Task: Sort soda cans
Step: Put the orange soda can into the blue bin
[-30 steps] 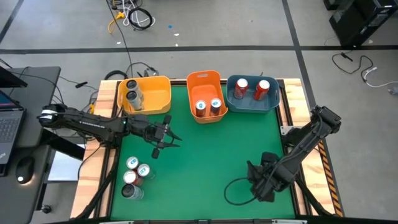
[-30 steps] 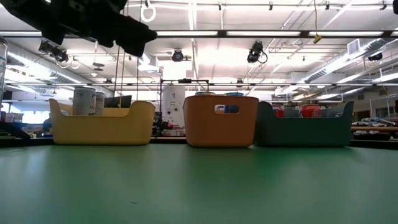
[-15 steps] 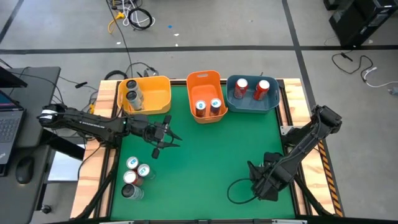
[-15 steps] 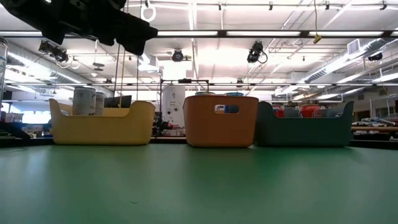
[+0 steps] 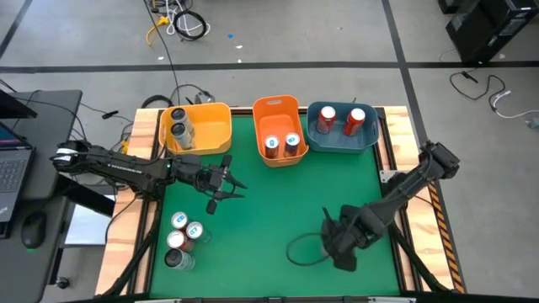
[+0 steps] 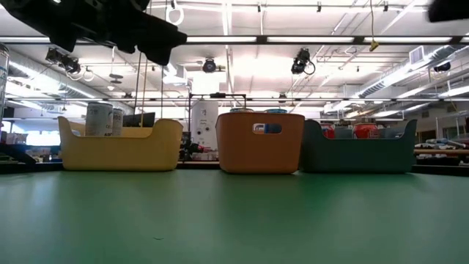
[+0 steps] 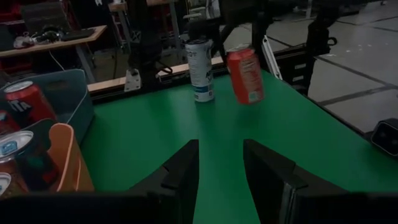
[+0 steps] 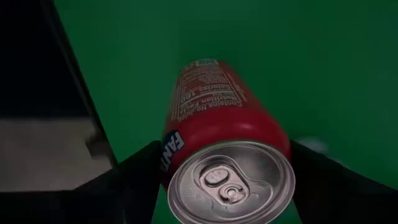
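My right gripper (image 5: 337, 244) hangs over the near right part of the green table, shut on a red soda can (image 8: 227, 155). The left wrist view shows that can (image 7: 245, 74) tilted in the air beside a white can with blue marks (image 7: 200, 68), which stands on its base. My left gripper (image 5: 236, 192) is open and holds nothing, above the table's left middle. Several more cans (image 5: 182, 237) stand in a cluster at the near left. Two grey cans (image 5: 178, 124) are in the yellow bin, two in the orange bin, two red ones in the blue bin. My right gripper pinches the red can between its two fingers (image 8: 134, 177), which lie on opposite sides of the can's wall near its silver top end (image 8: 231, 183). The can is lifted clear of the table and tilted, its top toward the wrist camera.
The yellow bin (image 5: 215, 135), orange bin (image 5: 278, 109) and blue bin (image 5: 337, 145) stand in a row along the far edge. A dark cable loop (image 5: 303, 252) hangs over the mat by the right gripper. The middle of the mat (image 5: 278, 202) is bare.
My right gripper has moved toward the table's left edge, and its cable loop has trailed along with it. The right arm now shows at the top right corner of the low view.
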Robot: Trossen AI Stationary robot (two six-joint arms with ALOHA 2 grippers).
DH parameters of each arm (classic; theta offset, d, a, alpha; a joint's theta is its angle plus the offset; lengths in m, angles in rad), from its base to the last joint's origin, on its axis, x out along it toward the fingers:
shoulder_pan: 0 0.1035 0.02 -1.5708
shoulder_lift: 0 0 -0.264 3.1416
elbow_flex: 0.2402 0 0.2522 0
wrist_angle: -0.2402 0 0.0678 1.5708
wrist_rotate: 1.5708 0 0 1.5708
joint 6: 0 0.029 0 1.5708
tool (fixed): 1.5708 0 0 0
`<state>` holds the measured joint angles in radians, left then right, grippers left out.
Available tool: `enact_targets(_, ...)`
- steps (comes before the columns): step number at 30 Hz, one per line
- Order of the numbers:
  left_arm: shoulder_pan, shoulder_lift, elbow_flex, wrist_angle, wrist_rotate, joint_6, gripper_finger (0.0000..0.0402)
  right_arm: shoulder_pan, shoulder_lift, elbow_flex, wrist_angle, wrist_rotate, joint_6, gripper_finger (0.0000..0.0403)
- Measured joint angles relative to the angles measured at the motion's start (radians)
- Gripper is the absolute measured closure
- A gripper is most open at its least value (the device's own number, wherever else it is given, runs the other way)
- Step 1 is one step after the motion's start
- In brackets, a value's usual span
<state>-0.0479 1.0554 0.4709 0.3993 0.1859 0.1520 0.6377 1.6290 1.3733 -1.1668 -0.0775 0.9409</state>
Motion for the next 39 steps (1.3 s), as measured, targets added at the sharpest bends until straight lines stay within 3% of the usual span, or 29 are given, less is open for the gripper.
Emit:
enact_targets(4,0.000,0.000,0.000,0.000,-0.011,0.000,0.0270,-0.115,0.000,0.097,-0.050,0.113,-0.058,0.0119)
enact_targets(9,0.000,0.000,0.000,-0.001,-0.017,0.000,0.0270,-0.319,0.000,0.216,-0.286,0.214,-0.093,0.0119)
enact_targets(13,0.000,0.000,0.000,-0.001,-0.017,0.001,0.0270,-0.511,-0.003,0.280,-0.411,0.254,-0.163,0.0119)
enact_targets(23,0.000,0.000,0.000,0.001,-0.023,0.026,0.0270,-0.941,-0.015,0.265,-0.402,0.253,-0.407,0.0119)
enact_targets(32,0.000,0.000,0.000,0.000,-0.023,0.026,0.0270,-1.175,-0.014,0.265,-0.404,0.273,-0.553,0.0119)
enact_targets(39,0.000,0.000,0.000,0.000,-0.023,0.026,0.0270,-1.277,-0.013,0.232,-0.404,0.299,-0.602,0.0119)
